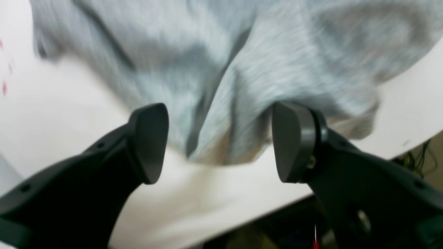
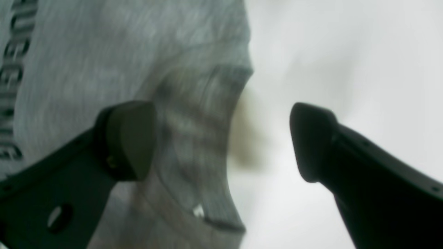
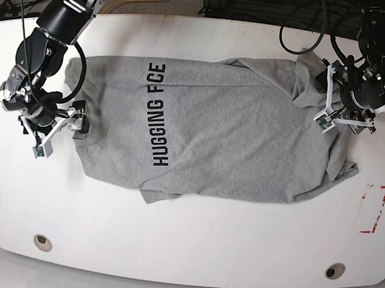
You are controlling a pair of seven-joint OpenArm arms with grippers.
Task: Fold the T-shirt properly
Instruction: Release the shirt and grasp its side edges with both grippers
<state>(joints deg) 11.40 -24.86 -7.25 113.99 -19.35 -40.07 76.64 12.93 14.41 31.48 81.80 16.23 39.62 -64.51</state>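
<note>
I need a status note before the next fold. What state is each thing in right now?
T-shirt: lying on the table, partly folded, rumpled at the edges, black lettering facing up.
Left gripper: open, jaws either side of a bunched shirt edge, not clamped on it.
Right gripper: open, over the shirt's edge, holding nothing.
Table: white, bearing the shirt, with a red mark near one side.

Base view: bright, even overhead light, sharp, soft shadows.
Wrist views: smeared by motion blur, out of focus, washed-out whites.
</note>
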